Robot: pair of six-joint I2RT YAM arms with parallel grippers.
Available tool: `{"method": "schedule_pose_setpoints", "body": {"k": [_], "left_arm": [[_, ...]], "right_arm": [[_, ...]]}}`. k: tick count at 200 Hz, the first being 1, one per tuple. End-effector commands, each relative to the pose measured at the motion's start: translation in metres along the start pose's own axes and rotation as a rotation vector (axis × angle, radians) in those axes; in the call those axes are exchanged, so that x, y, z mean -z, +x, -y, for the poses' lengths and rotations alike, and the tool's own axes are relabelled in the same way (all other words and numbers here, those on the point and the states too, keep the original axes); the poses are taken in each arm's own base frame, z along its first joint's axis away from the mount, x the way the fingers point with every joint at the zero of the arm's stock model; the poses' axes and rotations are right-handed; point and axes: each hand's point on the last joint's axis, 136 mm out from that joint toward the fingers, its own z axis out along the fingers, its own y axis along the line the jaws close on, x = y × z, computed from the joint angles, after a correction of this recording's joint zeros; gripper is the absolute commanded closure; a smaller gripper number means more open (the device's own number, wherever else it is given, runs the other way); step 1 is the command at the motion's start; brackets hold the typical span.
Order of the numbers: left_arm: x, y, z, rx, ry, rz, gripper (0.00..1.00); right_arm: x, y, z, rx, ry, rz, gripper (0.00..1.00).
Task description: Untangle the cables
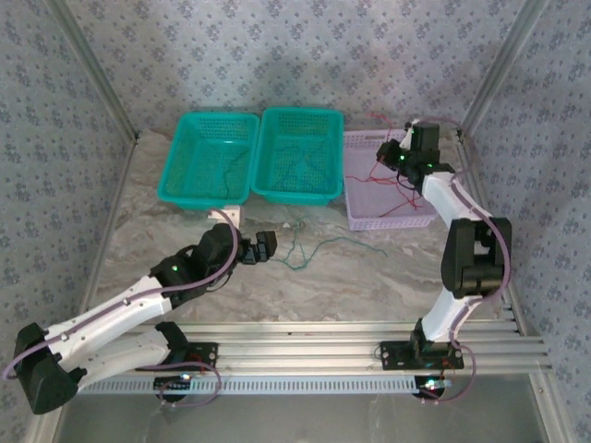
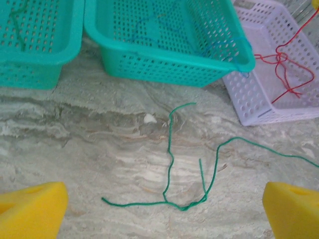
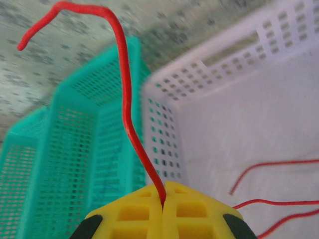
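1. red cable [image 3: 127, 99] is pinched between the closed yellow fingers of the right gripper [image 3: 163, 201]. its free end rises from them and curls over at the top.
2. the right gripper [image 1: 392, 159] hangs over the lavender basket [image 1: 388, 221], which stands just right of the middle teal basket [image 1: 297, 197], their walls touching or nearly so.
3. more loops of the red cable [image 1: 402, 189] trail from that gripper into the lavender basket, to the right of the middle teal basket.
4. a green cable [image 2: 170, 159] lies loose on the marble table [image 1: 369, 277], in front of the middle teal basket [image 2: 164, 64] and apart from it. one end bends up toward the basket's front wall, and a long tail runs off to the right.
5. the left gripper [image 2: 164, 214] hovers high over the table in front of the middle teal basket, near the green cable. its yellow fingertips [image 2: 30, 209] are spread wide apart and hold nothing.
6. a blue cable [image 2: 241, 42] lies inside the middle teal basket, with a bit of it hooked over the basket's right front corner.
7. another thin green strand [image 2: 17, 22] lies in the left teal basket [image 1: 203, 196], which stands just left of the middle teal basket.
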Motion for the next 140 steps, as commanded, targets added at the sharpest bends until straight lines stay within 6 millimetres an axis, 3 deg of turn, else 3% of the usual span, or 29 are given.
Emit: {"method": "schedule_pose_setpoints", "body": {"k": [1,35,53,68,93,140], "left_arm": [[0.002,0.009,-0.005,0.045,0.001,-0.018,0.01],[-0.001,0.024,-0.009,0.067,0.002,-0.05,0.01],[-0.004,0.03,-0.011,0.07,-0.007,-0.067,0.01],[-0.006,0.033,-0.011,0.07,-0.009,-0.078,0.02],[-0.01,0.04,-0.01,0.075,-0.004,-0.098,0.02],[-0.017,0.052,-0.009,0.084,-0.007,-0.136,0.03]], "right_arm": [[-0.012,0.005,0.018,-0.03,0.072,-0.034,1.0],[-0.032,0.033,0.045,-0.073,0.146,-0.134,1.0],[-0.034,0.037,0.051,-0.088,0.164,-0.147,0.98],[-0.029,0.033,0.043,-0.079,0.143,-0.129,0.88],[-0.007,0.013,0.021,-0.033,0.122,-0.052,0.61],[0.043,-0.019,-0.014,0.029,0.111,0.081,0.47]]}}
